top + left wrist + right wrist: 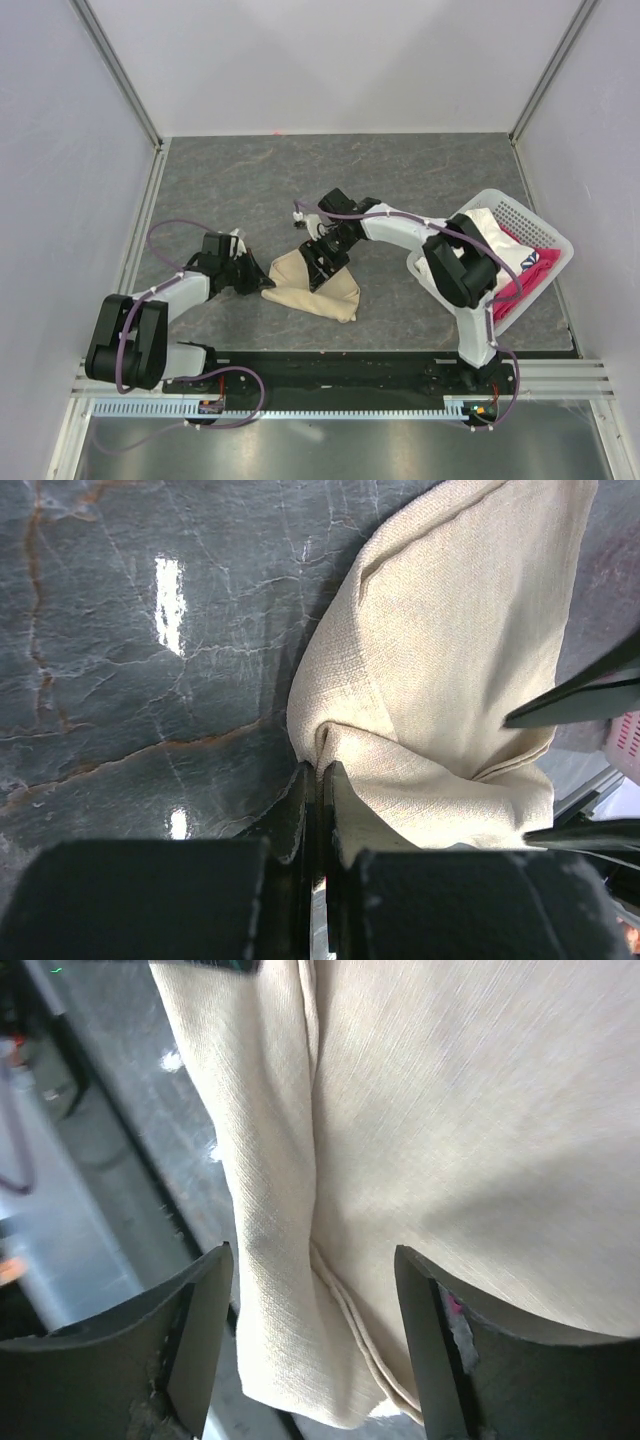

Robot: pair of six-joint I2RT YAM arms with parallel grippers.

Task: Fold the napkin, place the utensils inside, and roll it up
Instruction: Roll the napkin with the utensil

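Stretching across the overhead view is a grey marbled bench (400,170), walled in white, with a left arm (150,300) and a right arm (450,265) bolted at its near edge. A white slotted basket (520,212) sits at the right side of the bench, holding a pink-red cloth (522,272) and a white cloth (488,232). Near the middle of the bench, between the two arms, lies the beige napkin (322,290), bunched into a rough wedge rather than spread flat. The left hand (318,785) is fully closed, pinching the napkin's left tip low over the bench. The right hand (315,1290) stands wide apart above the napkin's far side. A doubled hem (345,1320) runs between its fingers, and it grips nothing. No utensil shows in any view.

The step in hand looks like straightening the cloth for its first fold. To do it well, the right hand should close on one hemmed corner alone, not on several layers. Both hands should then draw apart gently and low until the fabric lies flat. The left pinch needs to hold firm, since soft weave slips easily.
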